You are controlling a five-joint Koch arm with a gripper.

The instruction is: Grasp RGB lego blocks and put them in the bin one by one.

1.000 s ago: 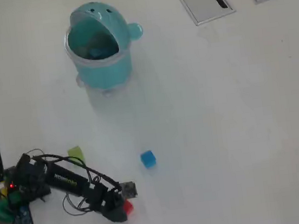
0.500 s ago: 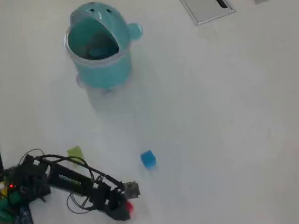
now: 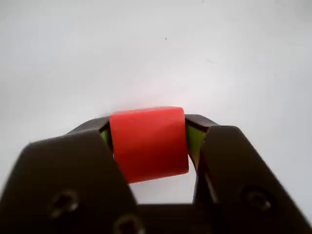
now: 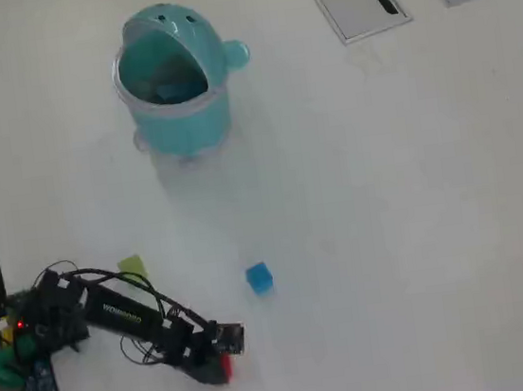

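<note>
Fingers (image 3: 148, 146) clamp the red block (image 3: 149, 143) near the table's (image 4: 419, 233) front edge.

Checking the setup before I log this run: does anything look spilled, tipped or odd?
Nothing stands out. The bin stands upright, the blue block and green block lie apart on the table, and the gripper holds the red block squarely between its jaws.

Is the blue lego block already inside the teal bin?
No, in the overhead view the blue lego block sits on the white table, well apart from the teal bin.
</note>
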